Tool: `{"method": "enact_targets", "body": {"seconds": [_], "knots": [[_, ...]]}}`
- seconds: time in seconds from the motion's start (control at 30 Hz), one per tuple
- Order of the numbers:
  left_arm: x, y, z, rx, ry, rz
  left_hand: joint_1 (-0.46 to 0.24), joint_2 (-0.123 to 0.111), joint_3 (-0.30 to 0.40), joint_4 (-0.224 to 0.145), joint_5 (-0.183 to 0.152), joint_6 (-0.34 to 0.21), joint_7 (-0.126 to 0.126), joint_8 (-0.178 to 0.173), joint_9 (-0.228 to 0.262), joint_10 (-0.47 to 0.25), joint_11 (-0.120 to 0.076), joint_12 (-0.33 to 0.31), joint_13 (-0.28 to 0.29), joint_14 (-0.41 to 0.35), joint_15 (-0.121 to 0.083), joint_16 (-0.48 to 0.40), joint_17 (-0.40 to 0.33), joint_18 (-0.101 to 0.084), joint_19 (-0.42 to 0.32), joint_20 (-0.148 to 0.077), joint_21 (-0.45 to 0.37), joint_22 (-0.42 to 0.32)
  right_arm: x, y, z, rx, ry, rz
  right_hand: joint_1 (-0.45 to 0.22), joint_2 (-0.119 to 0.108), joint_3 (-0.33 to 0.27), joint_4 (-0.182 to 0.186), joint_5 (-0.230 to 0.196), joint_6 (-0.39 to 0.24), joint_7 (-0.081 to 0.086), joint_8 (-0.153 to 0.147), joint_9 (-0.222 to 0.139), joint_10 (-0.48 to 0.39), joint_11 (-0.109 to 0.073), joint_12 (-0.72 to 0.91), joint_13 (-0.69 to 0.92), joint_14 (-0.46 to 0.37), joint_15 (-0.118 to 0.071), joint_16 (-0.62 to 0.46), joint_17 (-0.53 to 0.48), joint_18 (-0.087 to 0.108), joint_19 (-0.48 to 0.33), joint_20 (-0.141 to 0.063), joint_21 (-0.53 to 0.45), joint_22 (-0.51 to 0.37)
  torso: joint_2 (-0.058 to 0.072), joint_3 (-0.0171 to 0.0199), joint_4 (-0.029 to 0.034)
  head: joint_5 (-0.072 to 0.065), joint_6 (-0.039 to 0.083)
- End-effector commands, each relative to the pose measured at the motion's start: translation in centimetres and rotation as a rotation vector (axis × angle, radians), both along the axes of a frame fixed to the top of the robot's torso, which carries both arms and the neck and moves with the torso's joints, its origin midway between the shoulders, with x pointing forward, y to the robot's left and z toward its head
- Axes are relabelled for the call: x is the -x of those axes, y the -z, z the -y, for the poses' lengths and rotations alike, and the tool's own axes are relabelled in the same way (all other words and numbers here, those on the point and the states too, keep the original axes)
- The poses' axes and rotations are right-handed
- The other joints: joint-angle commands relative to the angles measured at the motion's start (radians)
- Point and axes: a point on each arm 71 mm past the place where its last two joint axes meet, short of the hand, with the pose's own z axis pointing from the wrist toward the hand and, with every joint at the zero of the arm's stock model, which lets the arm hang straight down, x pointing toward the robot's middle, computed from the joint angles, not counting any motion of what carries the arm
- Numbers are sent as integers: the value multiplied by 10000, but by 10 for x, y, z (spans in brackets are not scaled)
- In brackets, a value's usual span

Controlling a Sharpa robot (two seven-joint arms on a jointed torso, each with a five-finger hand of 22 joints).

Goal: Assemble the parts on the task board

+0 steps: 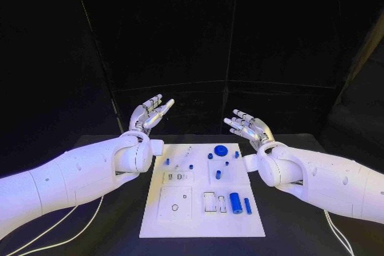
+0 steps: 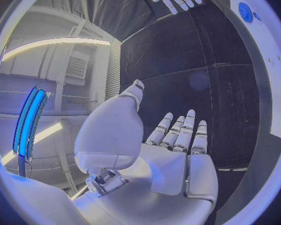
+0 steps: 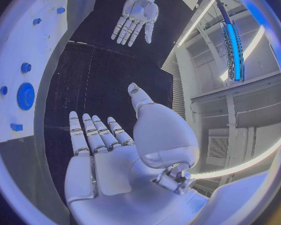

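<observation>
Task board [image 1: 200, 222], no legible writing

Left hand [image 1: 150, 114] and right hand [image 1: 248, 125] raised, fingers spread, holding nothing.

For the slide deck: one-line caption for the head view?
Both silver hands, left and right, open and raised beyond the white task board, its blue parts untouched.
</observation>
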Motion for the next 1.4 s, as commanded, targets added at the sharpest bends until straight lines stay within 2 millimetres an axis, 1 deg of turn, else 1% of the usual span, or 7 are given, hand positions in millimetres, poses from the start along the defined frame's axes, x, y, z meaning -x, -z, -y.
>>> {"method": "enact_targets", "body": {"seconds": [0.03, 0.17, 0.4, 0.73, 1.03, 1.23, 1.4], "knots": [[-3, -6, 4, 563, 694, 577, 487, -15, 49, 153, 75, 239, 658, 64, 39, 221, 83, 80, 29, 209, 60, 61, 32, 219, 19, 162, 77, 22, -3, 2, -11, 590, -1936, -229, 940, 95, 75, -409, 80, 1226, 1488, 189, 112, 1904, 211, 273, 143, 2354, 95, 383, 168, 391, 1706, 92, 424, 208, -1, -1, 0, -1, 3], [-3, -6, 4, 566, 697, 585, 516, 0, 52, 175, 74, 284, 697, 74, 46, 314, 122, 97, 40, 278, 75, 76, 44, 214, 45, 169, 87, 29, -6, 3, -11, 821, -2268, -300, 1430, 63, 130, -693, -103, 3310, 1320, 526, 289, 4602, -67, 812, 313, 4442, -235, 840, 275, 735, 3225, 64, 991, 418, -1, -1, 0, -1, 3], [-2, -6, -4, 772, 970, 408, 610, 76, 28, 241, 73, 553, 872, 118, 75, 695, 263, 141, 72, 1001, 156, 208, 136, 172, 421, 191, 199, 99, -18, -9, 10, 2675, -1760, 1451, 1889, 41, 188, -959, -308, 5714, 972, 852, 388, 5812, -461, 1051, 278, 5786, -666, 1098, 298, 1003, 4373, -99, 1591, 562, 71, 8, 0, 147, -109], [10, -10, -6, 1000, 1423, 295, 783, 128, 7, 172, 73, 885, 1058, 162, 103, 1096, 426, 168, 96, 1712, 281, 324, 205, 60, 840, 201, 316, 160, -28, -39, 11, 5667, -2584, 3193, 1950, -16, 492, -1213, -270, 6836, 682, 822, 364, 7285, -880, 925, 276, 7531, -1262, 1353, 536, 979, 5603, -718, 2435, 846, 380, -9, 58, 85, -51], [30, -18, -2, 1339, 2119, 151, 927, 282, -46, 13, 75, 1573, 1262, 237, 151, 2178, 621, 264, 170, 3562, 356, 840, 398, 5, 4852, 196, 1645, 797, -31, -66, 6, 9033, -2594, 3773, 1894, -226, 763, -1392, -385, 7375, 450, 667, 355, 8292, -1291, 712, 302, 9672, -1928, 2245, 1275, 970, 6930, -1467, 4109, 1734, 836, -80, 240, -106, 105], [41, -22, 4, 1521, 2806, 44, 920, 458, -166, -136, 78, 3450, 1244, 651, 355, 4727, 461, 755, 390, 4683, 74, 1342, 541, 242, 6053, 153, 2174, 942, -29, -71, -7, 11080, -3011, 4093, 1714, -499, 844, -1305, -551, 7594, 304, 532, 358, 8709, -1470, 517, 319, 10523, -2184, 2979, 2013, 952, 7318, -1740, 5149, 2345, 1114, -121, 278, -196, 150], [47, -24, 9, 1467, 3318, 137, 1008, 618, -223, -343, 74, 4678, 987, 1053, 495, 5672, 219, 1074, 431, 5216, -136, 1531, 579, 360, 6551, 80, 2379, 986, -28, -71, -19, 12254, -3430, 4424, 1624, -645, 997, -1194, -622, 7702, 206, 438, 353, 8680, -1539, 312, 301, 10951, -2291, 3539, 2639, 958, 7498, -1855, 5817, 2744, 1323, -123, 311, -235, 241]]}}
